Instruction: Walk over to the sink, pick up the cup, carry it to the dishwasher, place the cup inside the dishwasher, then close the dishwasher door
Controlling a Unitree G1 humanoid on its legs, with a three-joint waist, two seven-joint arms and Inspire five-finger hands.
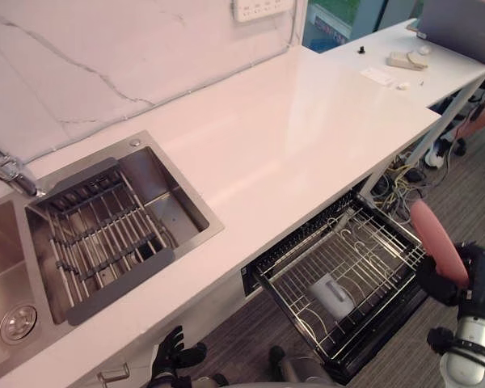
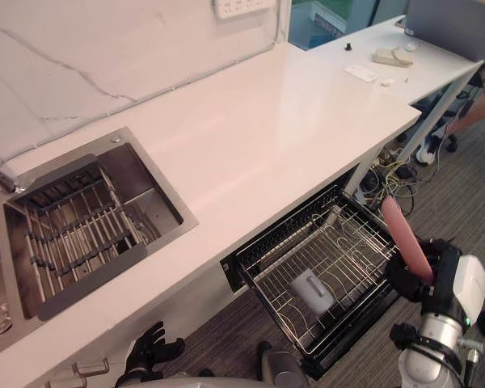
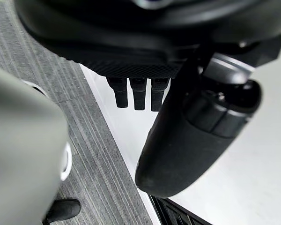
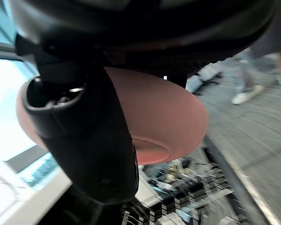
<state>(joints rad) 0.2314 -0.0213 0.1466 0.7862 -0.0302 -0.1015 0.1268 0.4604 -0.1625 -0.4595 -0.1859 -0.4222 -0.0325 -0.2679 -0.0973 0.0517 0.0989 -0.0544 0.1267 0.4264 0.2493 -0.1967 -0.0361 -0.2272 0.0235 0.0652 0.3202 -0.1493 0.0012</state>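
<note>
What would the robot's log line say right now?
stage: at dishwasher | right hand: shut on pink dish, by open dishwasher rack | left hand: open, low by counter | grey cup: lying in rack

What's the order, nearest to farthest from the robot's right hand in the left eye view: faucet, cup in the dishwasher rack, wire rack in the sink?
From the right hand, gripping a pink dish:
1. Cup, lying in the dishwasher rack, just left of the hand.
2. Wire rack, in the sink, across the counter.
3. Faucet, at the far left edge.
</note>
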